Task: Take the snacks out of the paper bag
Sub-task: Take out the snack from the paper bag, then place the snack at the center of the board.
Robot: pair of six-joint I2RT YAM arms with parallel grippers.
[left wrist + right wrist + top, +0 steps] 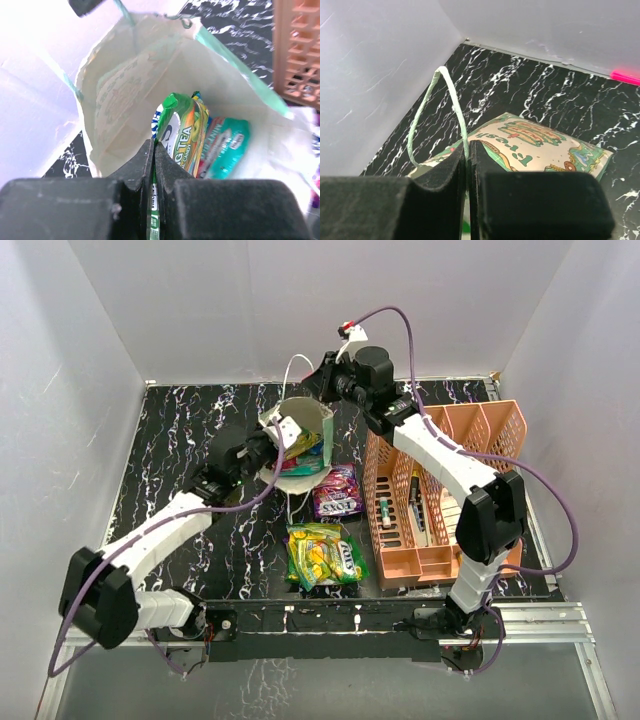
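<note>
The paper bag (305,425) lies tilted at the middle back of the table, its mouth facing my left arm. My left gripper (287,437) is at the mouth; in the left wrist view the gripper (154,146) is shut on the thin edge of a green-and-white snack packet (181,129). A teal packet (226,146) sits beside it inside the bag (125,85). My right gripper (468,146) is shut on the bag's pale cord handle (451,95), above the printed bag side (535,145). A purple-pink packet (337,492) and a yellow-green packet (325,555) lie on the table.
A peach slotted organiser (445,490) stands to the right of the bag, under my right arm. White walls enclose the black marbled table (180,460) on three sides. The two loose packets lie between the bag and the arm bases.
</note>
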